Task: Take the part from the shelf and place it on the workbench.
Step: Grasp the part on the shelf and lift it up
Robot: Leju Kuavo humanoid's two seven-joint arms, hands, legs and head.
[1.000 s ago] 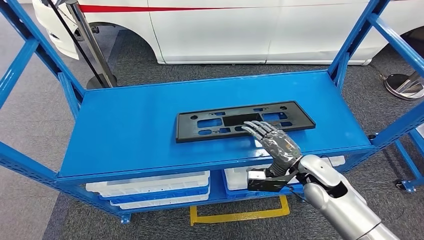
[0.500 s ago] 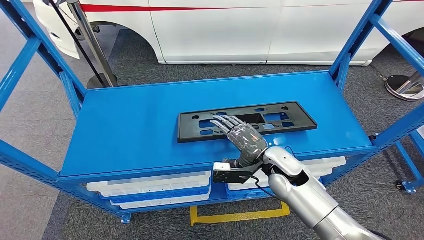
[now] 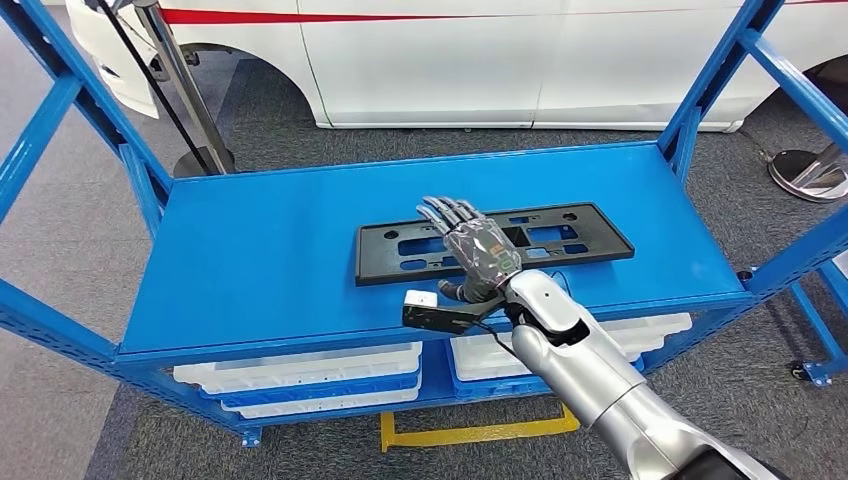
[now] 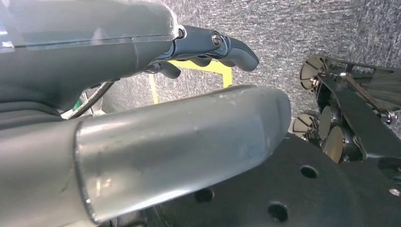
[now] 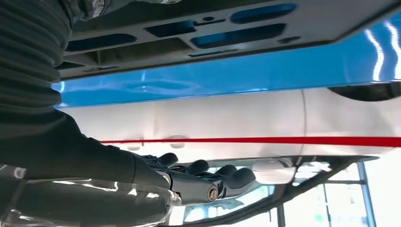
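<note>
We see flat black rectangular plastic part with cutouts [image 3: 495, 243] lying on top level of blue metal shelf [image 3: 270, 260], toward its right half. Our right hand [image 3: 478, 253] sits over part's middle, palm down, fingers [image 3: 446, 212] stretched out and slightly apart, holding nothing. Left hand [image 4: 142, 118] hangs above grey carpet, fingers loosely out, nothing held. White car with red stripe [image 3: 500, 50] parked behind shelf, white bins [image 3: 300, 375] on lower level.

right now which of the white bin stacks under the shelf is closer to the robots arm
The right stack: the right hand's arm crosses in front of it, while the left stack sits clear of it under the shelf.
</note>
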